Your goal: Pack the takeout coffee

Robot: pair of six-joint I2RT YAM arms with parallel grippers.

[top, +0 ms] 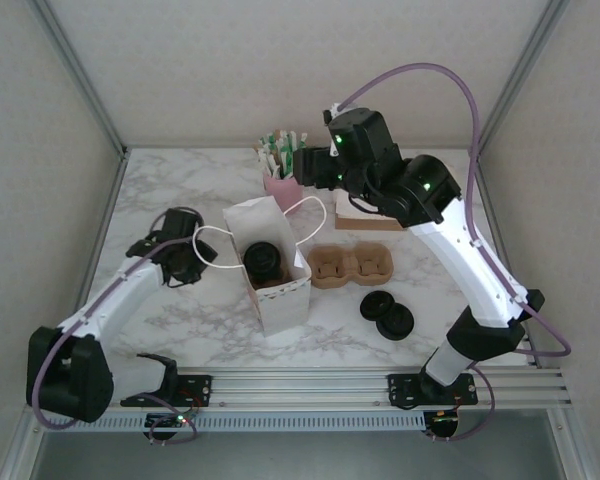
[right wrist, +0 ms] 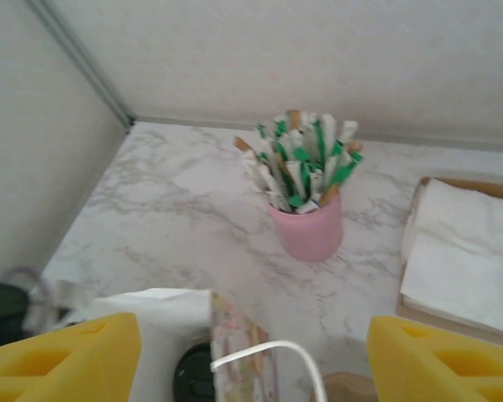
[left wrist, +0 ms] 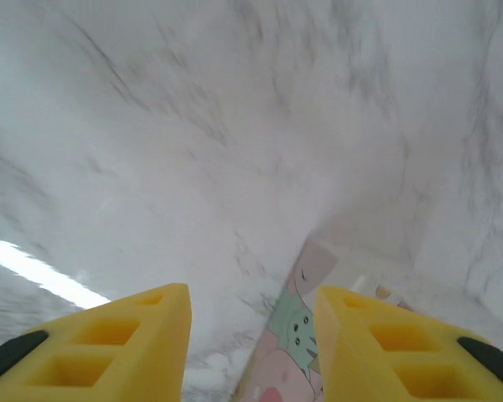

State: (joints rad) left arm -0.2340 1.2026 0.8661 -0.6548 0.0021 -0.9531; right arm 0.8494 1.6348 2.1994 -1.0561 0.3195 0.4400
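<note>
A white paper bag (top: 280, 300) stands open in the middle of the table with a black-lidded coffee cup (top: 263, 260) inside it. My left gripper (top: 183, 260) hovers low at the bag's left side near its white loop handle (top: 208, 245). In the left wrist view its yellow fingers (left wrist: 142, 335) stand apart and the bag's patterned edge (left wrist: 298, 335) rises between them, close to the right one. My right gripper (top: 310, 168) is above the bag's far side, open wide (right wrist: 251, 368). Below it are the bag mouth (right wrist: 159, 310), the cup lid (right wrist: 193, 377) and the other handle (right wrist: 268, 352).
A brown cardboard cup carrier (top: 352, 266) lies right of the bag, with two black lids (top: 387, 313) in front of it. A pink cup of wrapped stirrers (top: 283, 183) (right wrist: 308, 226) stands behind the bag. Napkins on a wooden tray (top: 365, 215) (right wrist: 469, 260) sit at the back right.
</note>
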